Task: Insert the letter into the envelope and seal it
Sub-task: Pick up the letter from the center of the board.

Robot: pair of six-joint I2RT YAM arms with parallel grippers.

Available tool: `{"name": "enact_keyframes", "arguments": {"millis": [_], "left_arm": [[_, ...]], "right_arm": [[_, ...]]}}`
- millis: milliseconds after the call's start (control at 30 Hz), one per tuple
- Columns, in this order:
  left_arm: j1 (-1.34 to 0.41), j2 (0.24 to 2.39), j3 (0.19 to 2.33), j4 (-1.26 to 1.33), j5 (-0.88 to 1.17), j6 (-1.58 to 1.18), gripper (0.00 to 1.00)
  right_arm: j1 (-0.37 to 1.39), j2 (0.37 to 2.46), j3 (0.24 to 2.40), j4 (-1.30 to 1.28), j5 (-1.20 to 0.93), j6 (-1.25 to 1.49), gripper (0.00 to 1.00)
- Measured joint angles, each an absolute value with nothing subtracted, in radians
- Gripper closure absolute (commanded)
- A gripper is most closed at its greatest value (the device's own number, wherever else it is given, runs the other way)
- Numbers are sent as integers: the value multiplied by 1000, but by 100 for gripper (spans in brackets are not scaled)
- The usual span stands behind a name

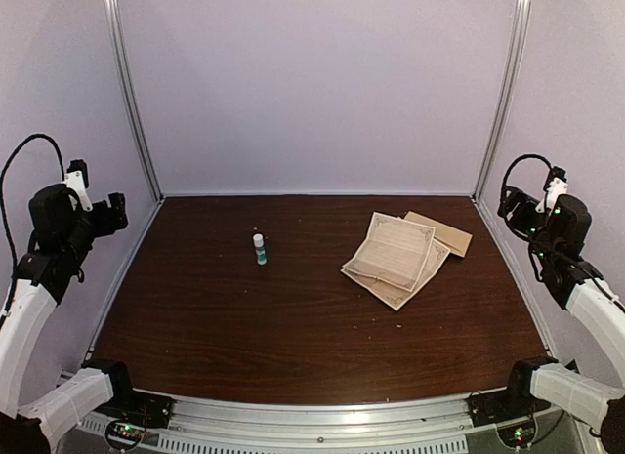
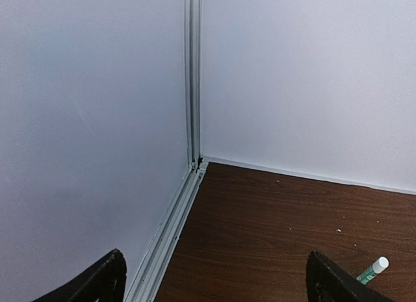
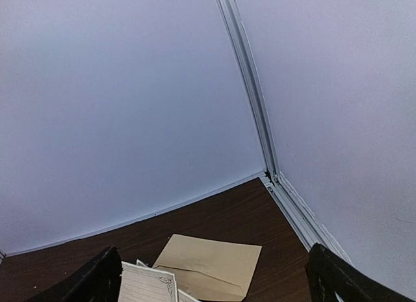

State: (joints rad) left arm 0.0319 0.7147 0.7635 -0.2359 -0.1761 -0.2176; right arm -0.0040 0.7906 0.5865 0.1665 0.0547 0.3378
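- Left gripper (image 2: 214, 276) & right gripper (image 3: 211, 273): both spread wide, empty, raised at the table (image 1: 195, 327) sides, prob. parked clear of the work.
- Glue stick (image 1: 259, 248) stands mid-table, likely for sealing.
- Letter (image 1: 393, 249) right of centre, overlapping envelope (image 1: 441, 233) just beyond; neither grasped yet.

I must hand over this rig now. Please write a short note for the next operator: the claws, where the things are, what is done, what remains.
Left claw: open, empty, raised near the left wall.
Right claw: open, empty, raised near the right wall.
The letter lies flat right of centre, partly over the envelope behind it.
A small white and green tube stands left of centre.
Done: nothing yet; the letter is outside the envelope.
Left: insert the letter, seal the envelope.
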Motion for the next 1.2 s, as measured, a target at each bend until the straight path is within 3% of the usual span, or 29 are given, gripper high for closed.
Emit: {"name": "enact_keyframes", "arguments": {"millis": [633, 967, 1200], "left_arm": [[32, 762, 754, -182, -26, -213, 2], [-71, 1050, 1004, -151, 146, -237, 2], [-80, 1058, 968, -68, 112, -210, 2]], "right_arm": [[-4, 844, 703, 10, -51, 315, 0], [106, 1087, 817, -96, -157, 288, 8], [126, 1276, 836, -108, -209, 315, 17]]}}
